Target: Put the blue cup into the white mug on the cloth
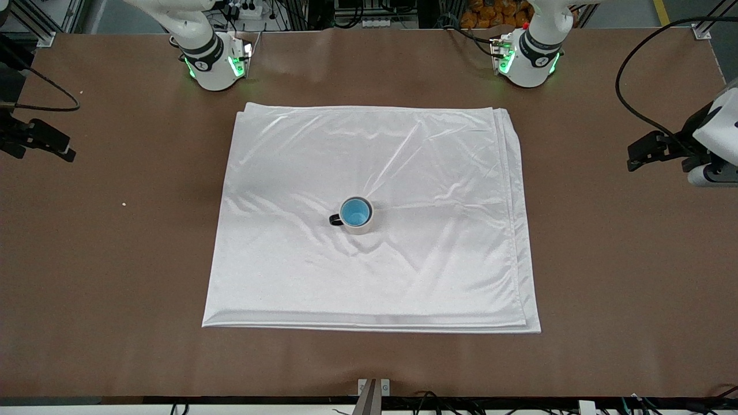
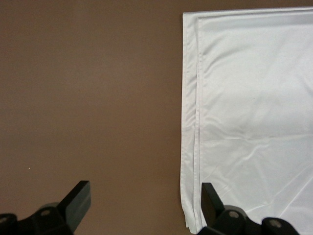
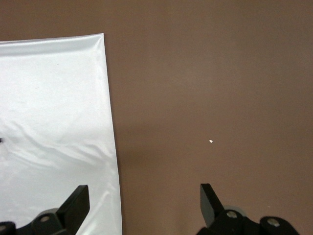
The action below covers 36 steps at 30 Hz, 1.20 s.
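Blue cup [image 1: 354, 212] upright in white mug [image 1: 363, 226], handle twd right arm's end.

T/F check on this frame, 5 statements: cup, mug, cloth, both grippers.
1. The blue cup sits inside the white mug. True.
2. The white mug lies tipped on its side. False: it stands upright on the cloth, mouth up.
3. The left gripper is shut on the blue cup. False: it is open and holds nothing, over the cloth's edge and bare table.
4. The right gripper is open with nothing between its fingers. True.
5. The white mug stands on bare table beside the cloth. False: it stands on the cloth, well inside its edges.
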Available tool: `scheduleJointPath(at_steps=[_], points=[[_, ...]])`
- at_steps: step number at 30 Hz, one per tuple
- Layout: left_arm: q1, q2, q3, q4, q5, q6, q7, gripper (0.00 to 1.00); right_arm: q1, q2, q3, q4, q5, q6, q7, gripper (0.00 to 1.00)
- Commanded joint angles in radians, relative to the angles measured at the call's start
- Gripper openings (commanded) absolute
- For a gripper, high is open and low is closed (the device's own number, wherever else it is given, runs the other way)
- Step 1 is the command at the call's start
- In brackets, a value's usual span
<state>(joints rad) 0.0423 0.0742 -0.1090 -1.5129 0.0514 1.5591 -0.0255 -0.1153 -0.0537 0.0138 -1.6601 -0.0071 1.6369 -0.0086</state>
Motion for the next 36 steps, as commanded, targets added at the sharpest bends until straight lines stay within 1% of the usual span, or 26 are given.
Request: scheduleJointPath(at_steps=[1, 6, 8, 19, 24, 29, 36], points=[[-0.005, -0.030, 0.017, -0.055, -0.004, 0.047, 0.009, 1.00, -0.026, -0.022, 0.017, -0.021, -0.001, 0.005, 0.012, 1.00], [-0.007, -0.068, 0.017, -0.108, -0.010, 0.055, 0.007, 1.00, -0.024, -0.018, 0.018, -0.018, -0.001, 0.006, 0.013, 1.00], [-0.005, -0.070, 0.017, -0.116, -0.010, 0.055, 0.007, 1.00, -0.026, -0.018, 0.018, -0.017, -0.001, 0.005, 0.013, 1.00], [-0.010, -0.062, 0.015, -0.115, -0.018, 0.055, 0.007, 1.00, -0.024, -0.008, 0.020, -0.018, 0.007, 0.012, 0.015, 1.00], [-0.007, -0.060, 0.017, -0.109, -0.068, 0.081, 0.009, 1.00, -0.026, -0.006, 0.020, -0.017, 0.004, 0.005, 0.012, 1.00], [-0.007, -0.060, 0.017, -0.104, -0.070, 0.131, 0.004, 1.00, -0.020, 0.006, 0.021, -0.015, 0.006, 0.005, 0.015, 1.00], [-0.007, -0.060, 0.019, -0.104, -0.067, 0.133, 0.004, 1.00, -0.021, 0.008, 0.021, -0.004, 0.007, 0.005, 0.010, 1.00]])
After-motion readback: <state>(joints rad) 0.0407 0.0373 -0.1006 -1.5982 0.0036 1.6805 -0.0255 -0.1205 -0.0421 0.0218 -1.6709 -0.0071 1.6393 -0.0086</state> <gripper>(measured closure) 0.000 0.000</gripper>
